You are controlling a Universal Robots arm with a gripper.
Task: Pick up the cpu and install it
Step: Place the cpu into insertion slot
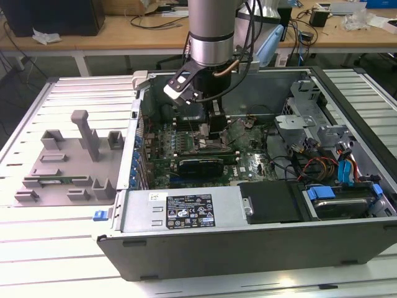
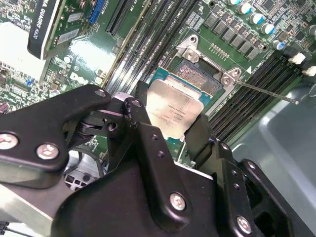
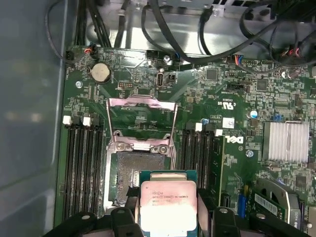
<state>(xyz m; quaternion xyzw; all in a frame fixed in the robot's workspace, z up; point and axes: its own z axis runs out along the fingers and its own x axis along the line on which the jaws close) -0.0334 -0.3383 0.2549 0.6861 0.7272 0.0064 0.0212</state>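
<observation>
The cpu (image 2: 173,109) (image 3: 168,207), a silver square chip on a green rim, sits between two black fingers (image 2: 139,114) of my gripper (image 2: 170,123) (image 3: 168,205), which is shut on its opposite edges. Just beyond it lies the open socket (image 2: 200,79) (image 3: 133,173) on the green motherboard, with the metal bracket (image 3: 141,121) flipped up. The chip overlaps one side of the socket; I cannot tell whether it touches. In the exterior view my gripper (image 1: 216,127) reaches down into the open computer case (image 1: 186,248), over the motherboard (image 1: 248,162).
Memory slots (image 3: 81,163) flank the socket, and a thin metal lever (image 2: 266,92) sticks out beside it. A black card (image 1: 198,164), a silver heatsink (image 3: 289,140), cables (image 1: 322,164) and drive bays crowd the case. A grey fixture (image 1: 68,161) lies outside, at the exterior view's left.
</observation>
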